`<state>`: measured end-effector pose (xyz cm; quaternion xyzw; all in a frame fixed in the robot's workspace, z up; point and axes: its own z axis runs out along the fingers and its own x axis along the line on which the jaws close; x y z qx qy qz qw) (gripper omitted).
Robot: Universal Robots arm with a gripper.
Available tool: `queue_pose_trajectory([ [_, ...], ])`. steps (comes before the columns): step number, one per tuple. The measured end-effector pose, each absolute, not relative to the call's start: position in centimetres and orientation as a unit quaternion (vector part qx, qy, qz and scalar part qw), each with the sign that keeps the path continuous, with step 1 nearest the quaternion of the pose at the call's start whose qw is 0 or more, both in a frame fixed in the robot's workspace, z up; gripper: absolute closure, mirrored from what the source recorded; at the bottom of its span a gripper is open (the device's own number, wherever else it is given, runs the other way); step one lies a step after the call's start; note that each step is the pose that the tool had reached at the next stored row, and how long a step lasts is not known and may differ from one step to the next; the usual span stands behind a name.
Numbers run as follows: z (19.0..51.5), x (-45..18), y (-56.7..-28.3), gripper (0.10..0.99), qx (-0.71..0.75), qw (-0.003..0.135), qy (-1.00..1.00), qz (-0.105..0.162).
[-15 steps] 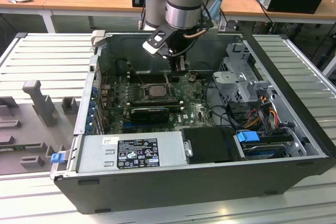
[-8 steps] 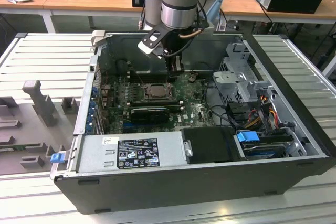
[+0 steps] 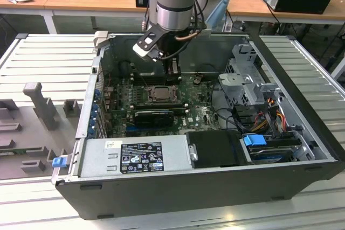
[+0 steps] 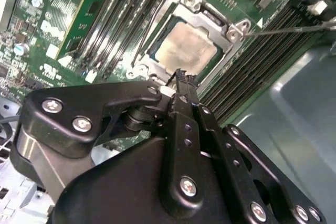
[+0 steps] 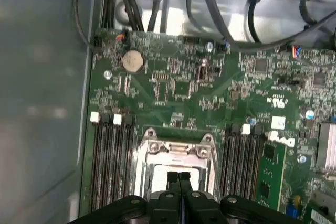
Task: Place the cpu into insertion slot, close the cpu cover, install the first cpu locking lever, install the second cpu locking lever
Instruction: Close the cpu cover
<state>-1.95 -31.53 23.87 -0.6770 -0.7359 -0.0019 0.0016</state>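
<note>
Already the cpu [image 4: 184, 51] lies in the insertion slot [image 4: 235, 29], beneath the closed claw [image 4: 181, 76].

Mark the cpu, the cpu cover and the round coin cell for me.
cpu [image 4: 184, 50]: second wrist view, middle of its silver top.
cpu cover [image 4: 190, 10]: second wrist view, silvery frame edge beside the chip.
coin cell [image 5: 132, 61]: first wrist view, centre of its round face.
</note>
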Motion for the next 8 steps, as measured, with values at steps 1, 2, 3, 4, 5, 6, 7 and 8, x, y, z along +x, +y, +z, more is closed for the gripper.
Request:
queue_pose_trajectory([
  [1,23.6,-2.1,-31.5,0.980,-0.676,0.002,-0.737,-0.002],
  [2,23.4,-2.4,-31.5,0.980,-0.674,0.002,-0.739,-0.003],
  [3,23.4,-2.5,-31.6,0.980,-0.674,0.003,-0.739,-0.005],
  [4,23.3,-2.7,-31.6,0.980,-0.674,0.003,-0.739,-0.007],
  [5,23.3,-2.8,-31.5,0.980,-0.674,0.003,-0.739,-0.008],
  [6,23.2,-3.0,-31.5,0.980,-0.673,0.003,-0.739,-0.008],
  [7,23.2,-3.3,-31.5,0.980,-0.673,0.003,-0.740,-0.008],
  [8,23.2,-3.6,-31.5,0.980,-0.672,0.003,-0.740,-0.008],
])
